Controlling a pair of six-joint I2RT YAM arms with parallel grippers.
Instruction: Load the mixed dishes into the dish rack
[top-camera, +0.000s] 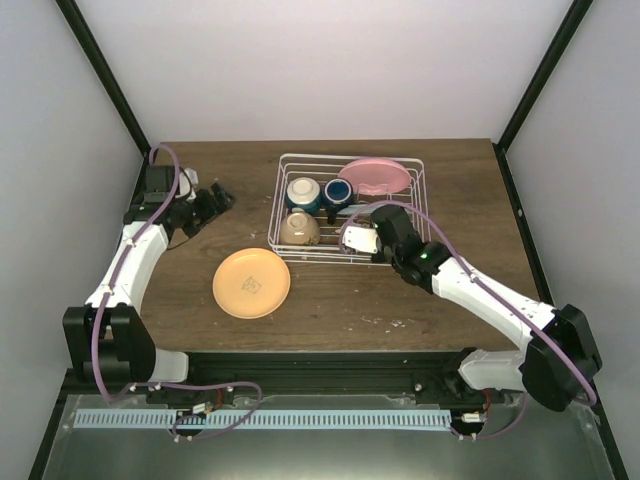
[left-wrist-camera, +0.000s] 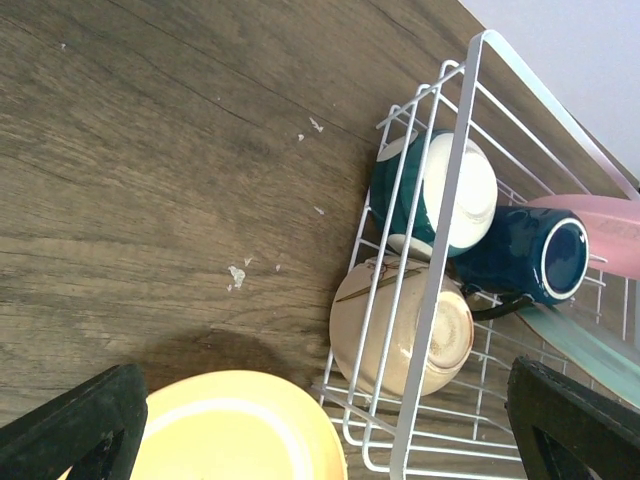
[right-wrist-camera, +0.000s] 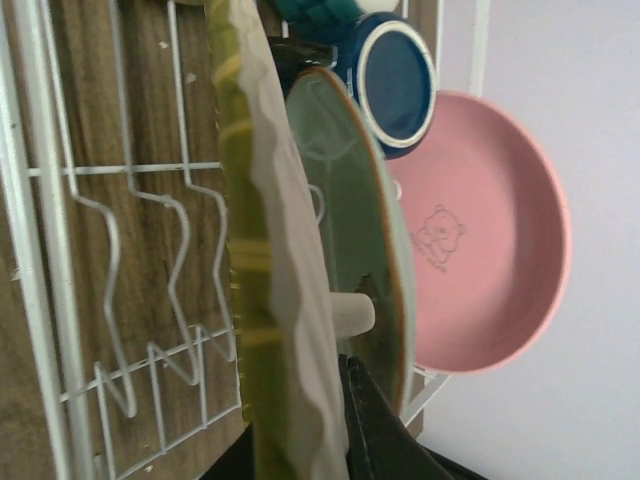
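Loading step in hand: you are seating a dish in the dish rack (left-wrist-camera: 437, 270). Judged from the layout, the task is near its end.
Right claw (top-camera: 365, 238): closed, inside the rack at the prong row. The yellow-green edge close to the lens runs down into its fingers, so treat that dish as gripped, standing on edge.
Left claw (top-camera: 218, 197): fully open, holding nothing, over the counter (top-camera: 330, 300) left of the rack.
Already racked: pink plate (top-camera: 375, 177) leaning at the far edge; white-and-blue bowl (top-camera: 303, 192) and dark blue mug (top-camera: 337, 193) upside down, touching; cream bowl (top-camera: 300, 230) just beside them on the near side.
Not racked: yellow plate (top-camera: 251, 283), flat on the counter, just outside the rack's near-left corner.
Unidentified: a blurred yellow-green edge close to the right wrist lens. You cannot tell what it is.
Next move, right: confirm the held dish sits between prongs before you release, then withdraw clear of the pink plate.
Next move, left: the flat yellow plate offers only its rim, so approach low and grip the edge.
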